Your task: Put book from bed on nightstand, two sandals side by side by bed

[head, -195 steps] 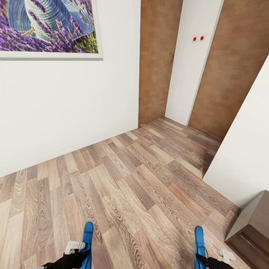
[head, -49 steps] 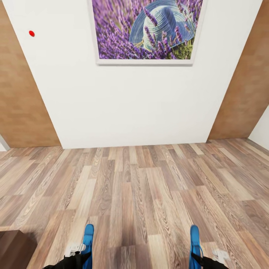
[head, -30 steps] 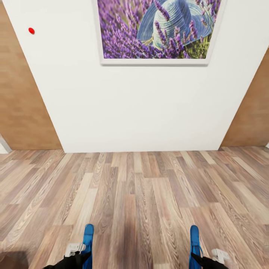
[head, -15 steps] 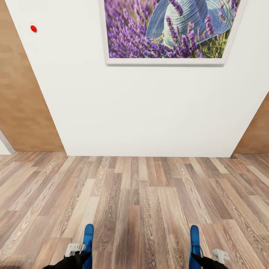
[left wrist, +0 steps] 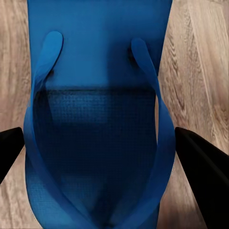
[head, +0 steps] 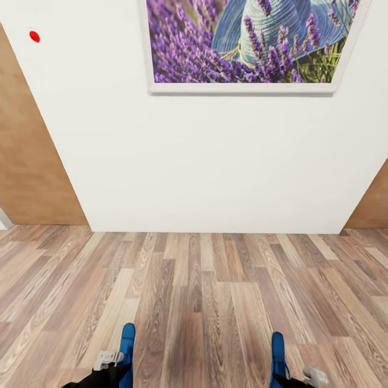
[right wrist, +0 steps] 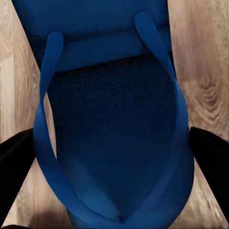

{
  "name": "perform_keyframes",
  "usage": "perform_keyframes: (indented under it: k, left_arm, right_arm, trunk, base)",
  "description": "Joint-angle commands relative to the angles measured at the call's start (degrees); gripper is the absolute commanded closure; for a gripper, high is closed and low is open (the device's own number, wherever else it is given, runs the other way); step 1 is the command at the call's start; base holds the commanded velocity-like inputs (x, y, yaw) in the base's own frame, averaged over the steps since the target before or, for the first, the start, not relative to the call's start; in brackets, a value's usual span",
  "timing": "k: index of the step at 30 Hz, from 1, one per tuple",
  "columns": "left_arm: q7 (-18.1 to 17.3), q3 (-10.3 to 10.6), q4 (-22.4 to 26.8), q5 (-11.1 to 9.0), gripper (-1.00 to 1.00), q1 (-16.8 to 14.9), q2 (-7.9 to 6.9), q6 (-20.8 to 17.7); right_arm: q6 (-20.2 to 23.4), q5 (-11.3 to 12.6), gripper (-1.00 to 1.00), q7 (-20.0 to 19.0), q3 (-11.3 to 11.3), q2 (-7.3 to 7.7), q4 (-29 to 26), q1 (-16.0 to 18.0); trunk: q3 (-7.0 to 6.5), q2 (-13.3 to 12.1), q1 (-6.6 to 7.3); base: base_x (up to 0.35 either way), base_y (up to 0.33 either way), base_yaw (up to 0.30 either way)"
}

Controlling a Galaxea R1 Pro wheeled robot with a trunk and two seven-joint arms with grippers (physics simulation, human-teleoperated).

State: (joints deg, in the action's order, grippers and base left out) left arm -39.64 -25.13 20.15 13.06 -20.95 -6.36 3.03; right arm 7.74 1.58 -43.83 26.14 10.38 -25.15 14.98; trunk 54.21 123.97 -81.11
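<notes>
Now my left claw point(head: 114, 360) grips one sandal point(head: 127, 350), my right claw point(head: 302, 375) the other sandal point(head: 277, 353), both below the picture point(head: 248, 46).

Straight ahead, wall point(head: 205, 161) with framed picture point(head: 248, 46) hung high; door point(head: 27, 156) at left. Below, floor point(head: 199, 291); left sandal point(head: 127, 353) and right sandal point(head: 277, 353) well apart above it.

Bright blue sandals point(head: 127, 345) are showing against grey-brown plank floor point(head: 205, 291); white wall point(head: 215, 161), purple lavender picture point(head: 248, 43).
</notes>
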Motion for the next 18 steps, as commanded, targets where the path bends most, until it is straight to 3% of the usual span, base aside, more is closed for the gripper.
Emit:
perform_keyframes:
  k: [1, 8, 18]
  left_arm:
    - [-0.27, -0.48, -0.02, 0.55, 1.0, -0.04, 0.03, 0.32]
    - [-0.27, -0.49, -0.02, 0.48, 1.0, -0.05, 0.02, 0.31]
    - [-0.27, -0.45, -0.02, 0.45, 1.0, -0.05, 0.03, 0.22]
  right_arm:
    - [0.61, 0.35, 1.0, -0.4, 0.43, -0.02, 1.2, 0.05]
    - [0.61, 0.32, 1.0, -0.49, 0.42, -0.01, 3.63, 0.05]
    - [0.6, 0.21, 1.0, -0.46, 0.4, -0.03, 3.79, 0.05]
  trunk:
    - [0.05, 0.02, -0.02]
    - [0.05, 0.02, -0.02]
    - [0.05, 0.02, -0.02]
  base:
    - [0.267, 0.0, 0.0]
    - [0.154, 0.0, 0.0]
    - [0.304, 0.0, 0.0]
